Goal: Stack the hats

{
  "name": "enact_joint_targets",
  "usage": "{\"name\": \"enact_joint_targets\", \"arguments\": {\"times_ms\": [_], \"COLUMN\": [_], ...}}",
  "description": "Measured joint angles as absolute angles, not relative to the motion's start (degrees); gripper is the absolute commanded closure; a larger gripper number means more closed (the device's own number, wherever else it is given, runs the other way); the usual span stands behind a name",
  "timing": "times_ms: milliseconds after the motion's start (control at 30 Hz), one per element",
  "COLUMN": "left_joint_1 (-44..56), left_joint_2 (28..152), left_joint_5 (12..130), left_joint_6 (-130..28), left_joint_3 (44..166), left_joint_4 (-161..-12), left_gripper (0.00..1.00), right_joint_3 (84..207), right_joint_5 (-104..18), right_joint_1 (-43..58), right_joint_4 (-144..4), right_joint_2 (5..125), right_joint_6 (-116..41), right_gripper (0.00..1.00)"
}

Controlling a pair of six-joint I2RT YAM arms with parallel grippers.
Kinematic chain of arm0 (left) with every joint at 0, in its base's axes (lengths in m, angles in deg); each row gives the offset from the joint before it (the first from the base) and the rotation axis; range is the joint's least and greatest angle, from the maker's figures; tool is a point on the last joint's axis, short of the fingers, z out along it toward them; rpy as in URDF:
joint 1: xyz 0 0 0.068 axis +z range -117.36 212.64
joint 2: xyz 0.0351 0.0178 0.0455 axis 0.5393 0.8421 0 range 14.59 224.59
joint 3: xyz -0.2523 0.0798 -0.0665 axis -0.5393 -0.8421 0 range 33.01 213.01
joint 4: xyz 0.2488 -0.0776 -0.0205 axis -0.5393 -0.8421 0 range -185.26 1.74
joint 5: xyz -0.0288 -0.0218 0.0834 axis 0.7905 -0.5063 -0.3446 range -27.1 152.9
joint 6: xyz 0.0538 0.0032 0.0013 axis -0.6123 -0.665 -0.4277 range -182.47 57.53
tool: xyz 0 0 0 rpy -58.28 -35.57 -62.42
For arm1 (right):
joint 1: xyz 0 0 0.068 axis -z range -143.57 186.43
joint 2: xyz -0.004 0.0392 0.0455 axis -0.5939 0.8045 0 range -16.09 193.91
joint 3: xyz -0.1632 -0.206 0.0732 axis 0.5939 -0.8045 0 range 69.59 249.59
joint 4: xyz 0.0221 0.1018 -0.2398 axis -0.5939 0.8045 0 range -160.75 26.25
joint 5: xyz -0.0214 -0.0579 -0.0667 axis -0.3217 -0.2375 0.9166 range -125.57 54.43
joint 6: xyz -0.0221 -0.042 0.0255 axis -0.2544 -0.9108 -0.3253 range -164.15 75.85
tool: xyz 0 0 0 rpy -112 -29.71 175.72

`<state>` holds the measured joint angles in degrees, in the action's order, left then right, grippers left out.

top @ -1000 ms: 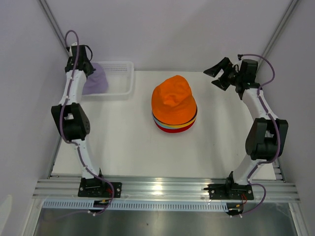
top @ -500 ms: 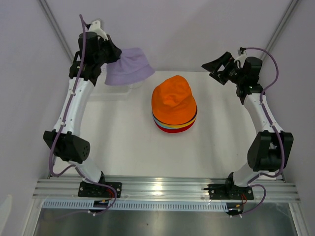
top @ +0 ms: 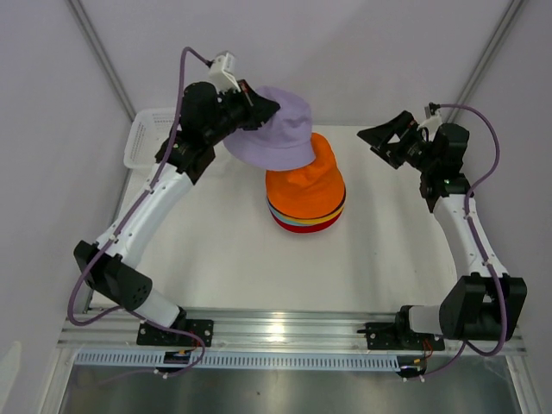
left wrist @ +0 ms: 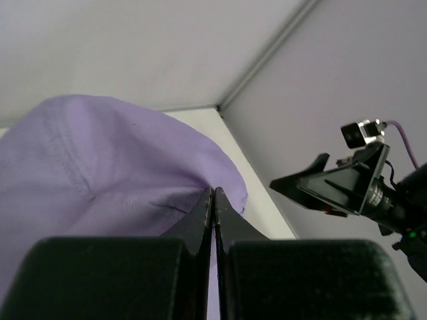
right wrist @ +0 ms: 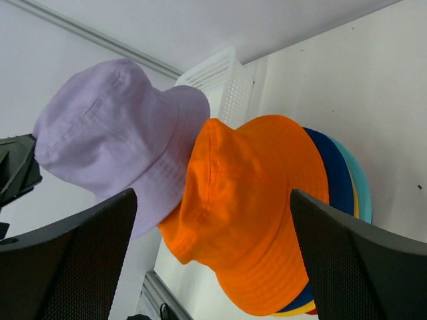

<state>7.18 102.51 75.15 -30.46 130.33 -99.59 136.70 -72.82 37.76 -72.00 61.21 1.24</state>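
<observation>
A stack of hats sits mid-table with the orange hat point(top: 304, 185) on top; red, yellow, navy and teal brims show beneath it. The orange hat also shows in the right wrist view point(right wrist: 257, 217). My left gripper point(top: 266, 109) is shut on the lavender hat point(top: 274, 129) and holds it in the air just above and left of the stack, overlapping the orange hat's top. The lavender hat fills the left part of the left wrist view point(left wrist: 100, 167) and shows in the right wrist view point(right wrist: 113, 130). My right gripper point(top: 385, 138) is open and empty, raised to the right of the stack.
A white lattice basket point(top: 148, 138) stands at the back left of the table, partly behind my left arm; it also shows in the right wrist view point(right wrist: 223, 77). The enclosure walls stand close on both sides.
My left gripper lifted the lavender hat out of the basket and carried it right, over the orange hat. My right gripper has shifted only slightly.
</observation>
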Motion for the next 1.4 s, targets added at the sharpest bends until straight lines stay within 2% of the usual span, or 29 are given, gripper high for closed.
{"name": "enact_joint_targets", "arguments": {"times_ms": [233, 433, 667, 900, 1133, 1300, 1400], "left_joint_1": [3.4, 2.3, -3.5, -5.5, -5.4, -5.4, -5.4], "left_joint_2": [102.2, 102.1, 102.1, 100.8, 100.9, 101.2, 101.5], "left_joint_5": [74.9, 73.3, 73.6, 71.4, 66.3, 66.1, 66.1], "left_joint_6": [-26.1, -24.5, -25.7, -25.5, -27.9, -28.2, -28.1], "left_joint_3": [124.2, 124.7, 125.1, 118.2, 127.6, 136.8, 138.3], "left_joint_4": [-93.9, -90.7, -91.0, -89.9, -90.9, -89.4, -88.2], "left_gripper": [0.99, 0.99, 0.99, 0.99, 0.99, 0.99, 0.99], "right_joint_3": [133.5, 131.9, 131.6, 128.6, 128.5, 128.5, 128.5], "right_joint_5": [-71.5, -70.4, -69.6, -69.5, -69.5, -69.8, -70.0], "right_joint_1": [38.0, 38.1, 38.7, 38.9, 38.9, 39.0, 39.2], "right_joint_4": [-71.5, -71.4, -71.4, -72.4, -74.5, -75.5, -75.8], "right_joint_2": [56.0, 55.8, 55.7, 55.7, 56.3, 56.9, 56.9], "right_joint_6": [1.4, 2.9, 3.9, 6.4, 8.0, 8.6, 8.8], "right_gripper": [0.0, 0.01, 0.0, 0.01, 0.01, 0.0, 0.0]}}
